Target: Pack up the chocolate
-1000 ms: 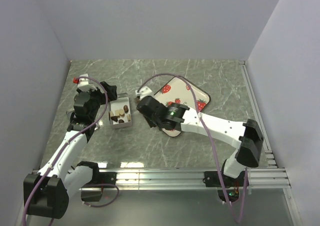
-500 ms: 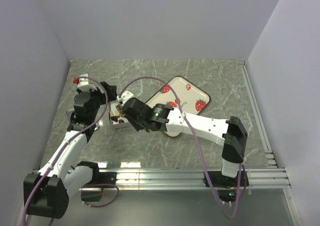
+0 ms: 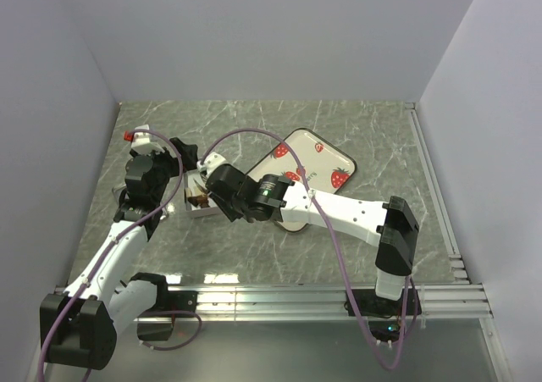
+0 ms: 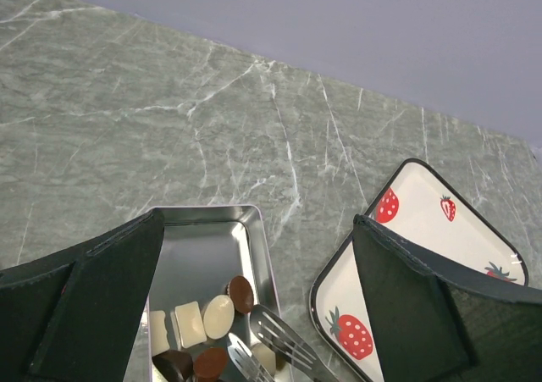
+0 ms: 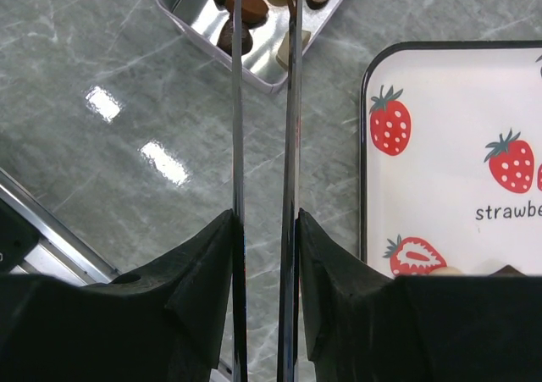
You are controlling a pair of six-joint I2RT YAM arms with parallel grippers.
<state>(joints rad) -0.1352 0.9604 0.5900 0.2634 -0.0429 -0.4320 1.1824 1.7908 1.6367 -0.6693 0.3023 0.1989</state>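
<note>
Right pincer (image 5: 264,229) clamps tongs (image 5: 290,102), their tips ahead over chocolate (image 5: 246,4) in the tin (image 5: 182,13). Left pincer (image 4: 257,229) is spread wide above it.

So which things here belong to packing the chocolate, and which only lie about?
For the job: chocolates, strawberry tray, tin, tongs, right hand gripping the tongs.
Seemingly idle: open left hand by the tin.

White arm links (image 3: 339,215), black joints (image 3: 398,229), purple cables (image 3: 251,130); black jaws
</note>
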